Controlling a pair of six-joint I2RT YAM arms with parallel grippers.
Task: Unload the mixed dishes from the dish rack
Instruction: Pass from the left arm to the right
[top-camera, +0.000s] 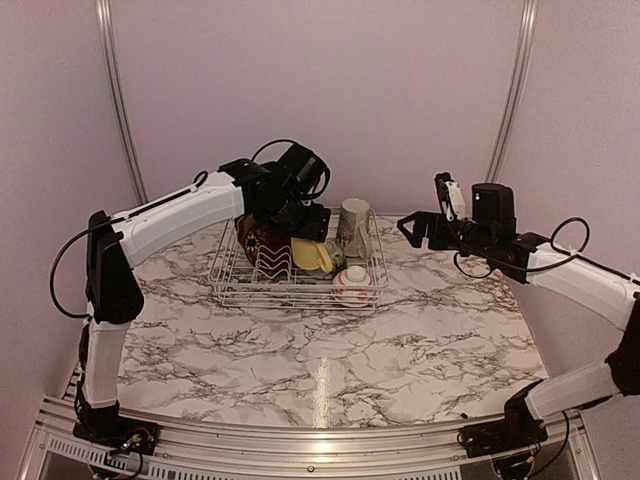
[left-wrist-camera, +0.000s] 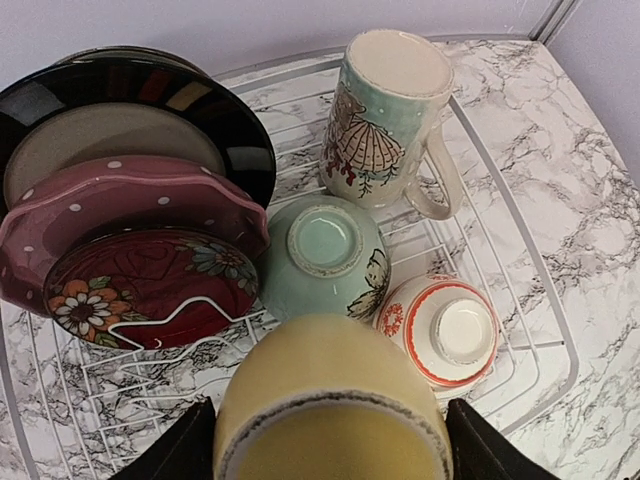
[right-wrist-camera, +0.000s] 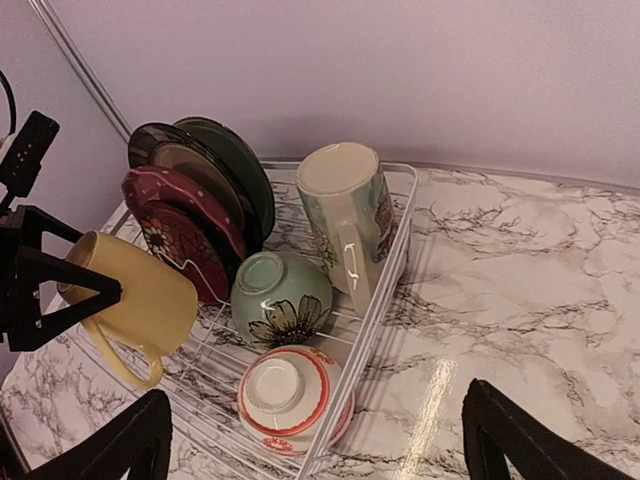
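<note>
We count eight dishes here: four plates, two mugs, two bowls.

Biggest thing is the grey-veined marble table (top-camera: 400, 350), glossy. The white wire dish rack (top-camera: 262, 270) sits at its far middle, rectangular with low sides and upright prongs.

The plates stand on edge at the rack's left end. There's a round black-rimmed plate (left-wrist-camera: 110, 140) with a cream centre, and a dark green plate (right-wrist-camera: 240, 170) right behind it. In front come a pink dotted plate (left-wrist-camera: 120, 195) with a wavy rim, then a small dark-red plate (left-wrist-camera: 150, 285) with painted flowers.

The tall pale mug (left-wrist-camera: 385, 120) with a shell picture stands upside down in the far right corner. The yellow mug (left-wrist-camera: 330, 400), matte with a speckled rim, is on its side over the rack's near part, handle pointing down. The left gripper (left-wrist-camera: 328, 445) is clamped on it, one finger on each side.

The pale green bowl (left-wrist-camera: 325, 255), flower on its side, sits upside down mid-rack. The red-white bowl (left-wrist-camera: 445, 330) is upside down in the near right corner.

The right gripper (top-camera: 413, 230) hangs right of the rack, fingers wide apart, holding nothing.
</note>
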